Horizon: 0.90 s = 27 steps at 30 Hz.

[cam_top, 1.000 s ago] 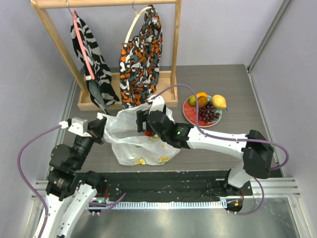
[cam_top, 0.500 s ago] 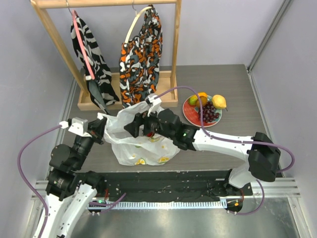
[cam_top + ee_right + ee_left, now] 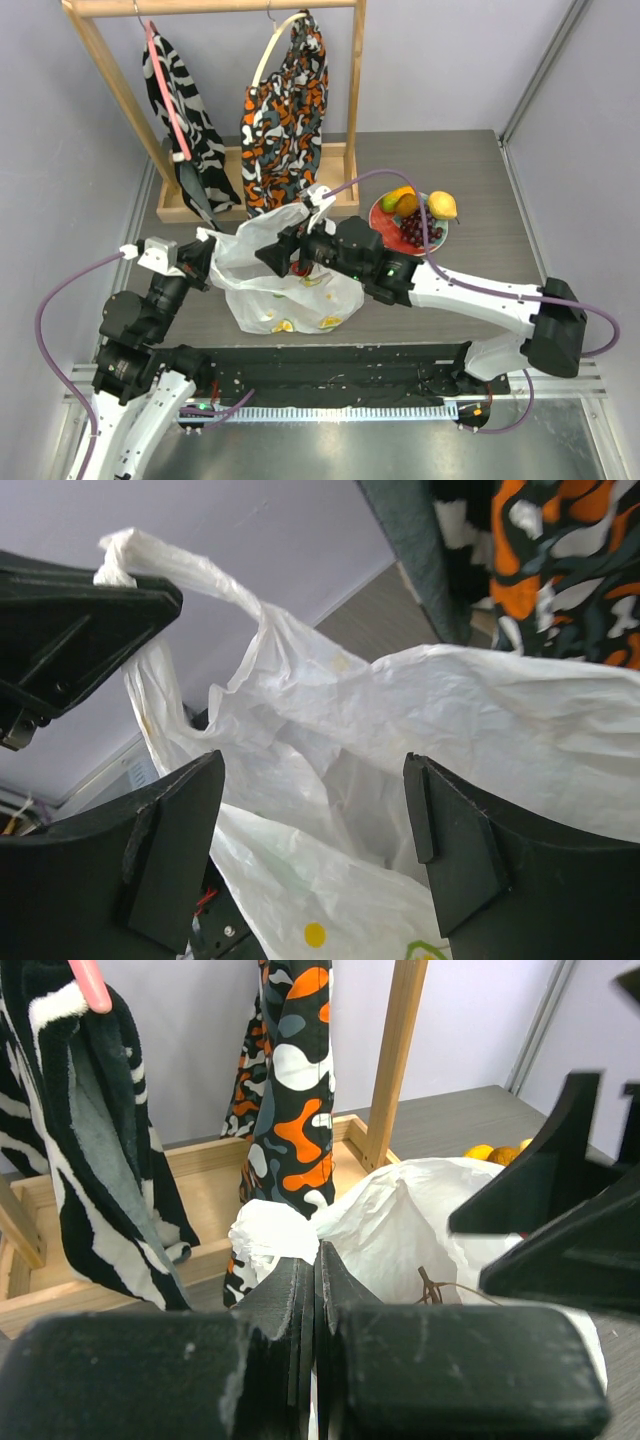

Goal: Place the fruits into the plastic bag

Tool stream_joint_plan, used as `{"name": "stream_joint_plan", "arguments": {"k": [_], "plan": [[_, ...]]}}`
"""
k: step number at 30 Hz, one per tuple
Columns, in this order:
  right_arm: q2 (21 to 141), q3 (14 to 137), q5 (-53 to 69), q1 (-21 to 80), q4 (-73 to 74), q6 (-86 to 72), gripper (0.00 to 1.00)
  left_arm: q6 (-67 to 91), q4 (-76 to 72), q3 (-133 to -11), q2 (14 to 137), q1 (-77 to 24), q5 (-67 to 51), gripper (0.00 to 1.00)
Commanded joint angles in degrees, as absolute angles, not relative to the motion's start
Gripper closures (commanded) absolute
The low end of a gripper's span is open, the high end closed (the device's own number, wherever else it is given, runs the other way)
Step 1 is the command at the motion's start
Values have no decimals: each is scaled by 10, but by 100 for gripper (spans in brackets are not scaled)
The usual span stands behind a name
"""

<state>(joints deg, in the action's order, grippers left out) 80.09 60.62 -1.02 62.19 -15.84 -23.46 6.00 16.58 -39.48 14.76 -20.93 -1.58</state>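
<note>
Two grippers of mine work one bag. My left gripper (image 3: 203, 252), at the ten o'clock edge of the plastic bag (image 3: 285, 305), is clenched on a handle, with white film bunched at the tips. My right gripper (image 3: 281, 256) hangs at the bag's mouth, toward twelve o'clock. Its fingers are spread with nothing between them, only crinkled plastic behind. At the bag's two o'clock a plate (image 3: 377, 224) carries the mango (image 3: 405, 203), grape bunch (image 3: 414, 229) and lemon (image 3: 443, 205), all outside the bag.
</note>
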Motion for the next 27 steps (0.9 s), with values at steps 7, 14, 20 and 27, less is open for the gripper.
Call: {"name": "stream_joint_plan", "arguments": {"k": [7,14,20,27], "plan": [[716,681,-99,537,-56,-171,20,64,159,-398,156,-209,-25,100],[664,679,-114,414,-4,-185,20,68,159,-398,159,-209,-28,100],[655,663,-142,337,76,-209,23,68,159,-398,160,-208,-25,100],[717,669,-91,215,105,-228,25,79,158,-403,187,-209,-53,100]]}}
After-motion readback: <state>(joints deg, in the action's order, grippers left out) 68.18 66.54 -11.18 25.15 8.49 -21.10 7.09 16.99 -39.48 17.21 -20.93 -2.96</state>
